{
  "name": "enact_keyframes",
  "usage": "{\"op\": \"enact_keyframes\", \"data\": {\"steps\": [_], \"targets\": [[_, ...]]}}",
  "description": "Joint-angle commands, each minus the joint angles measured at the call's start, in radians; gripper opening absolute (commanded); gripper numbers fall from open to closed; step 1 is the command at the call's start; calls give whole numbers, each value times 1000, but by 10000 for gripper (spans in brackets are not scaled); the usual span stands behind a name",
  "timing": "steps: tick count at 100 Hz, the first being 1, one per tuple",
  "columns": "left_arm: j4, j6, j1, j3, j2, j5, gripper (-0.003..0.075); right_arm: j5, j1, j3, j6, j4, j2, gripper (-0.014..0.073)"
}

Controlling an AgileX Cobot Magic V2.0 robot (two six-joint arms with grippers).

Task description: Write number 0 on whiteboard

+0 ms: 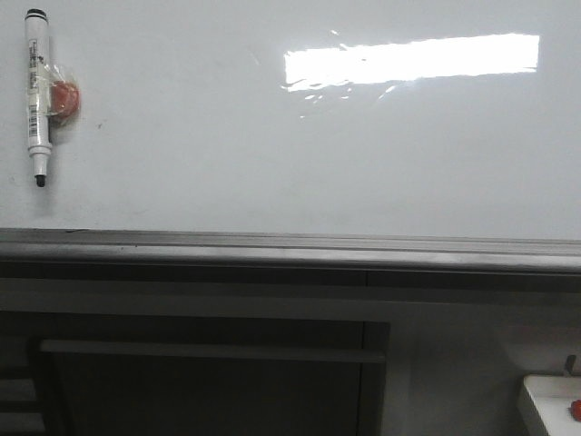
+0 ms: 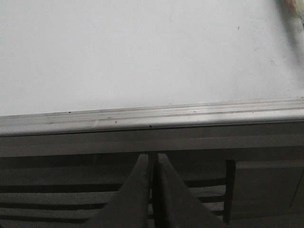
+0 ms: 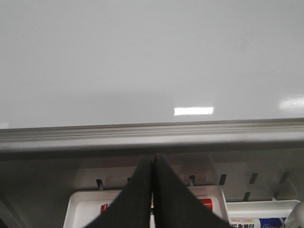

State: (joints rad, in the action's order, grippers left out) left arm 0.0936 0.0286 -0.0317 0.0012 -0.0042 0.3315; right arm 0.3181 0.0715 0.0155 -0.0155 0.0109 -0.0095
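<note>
Your white tray (image 3: 142, 202) holds red-capped items. Whiteboard (image 1: 300, 145) is blank, marker (image 1: 38, 95) stuck at its top-left corner. Left pincer (image 2: 153, 164) and right pincer (image 3: 153, 164) both closed, empty, below its ledge (image 1: 290, 247).

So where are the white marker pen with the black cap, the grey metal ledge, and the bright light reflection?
White marker pen with black cap (image 1: 37, 86), front view, mid-barrel.
Grey metal ledge (image 1: 290, 247), front view, middle of its top edge.
Bright light reflection (image 1: 413, 59), front view, centre of the glare on the glossy whiteboard (image 1: 272, 163).
</note>
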Motion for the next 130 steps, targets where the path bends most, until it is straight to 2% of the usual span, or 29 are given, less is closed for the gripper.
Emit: {"op": "enact_keyframes", "data": {"steps": [1, 79, 88, 94, 107, 130], "targets": [[-1, -12, 3, 10, -27, -58, -20, -24, 6, 23, 7, -1, -18, -50], [27, -10, 3, 10, -27, -58, -20, -44, 6, 23, 7, -1, -18, -50], [-17, -10, 3, 10, -27, -118, -20, -168, 6, 23, 7, -1, -18, -50], [-75, -10, 1, 10, -27, -204, -20, -287, 6, 23, 7, -1, -18, -50], [-73, -10, 1, 10, -27, -370, -20, -477, 6, 23, 7, -1, -18, -50], [-73, -10, 1, 10, -27, -424, -20, -681, 6, 23, 7, -1, -18, -50]]}}
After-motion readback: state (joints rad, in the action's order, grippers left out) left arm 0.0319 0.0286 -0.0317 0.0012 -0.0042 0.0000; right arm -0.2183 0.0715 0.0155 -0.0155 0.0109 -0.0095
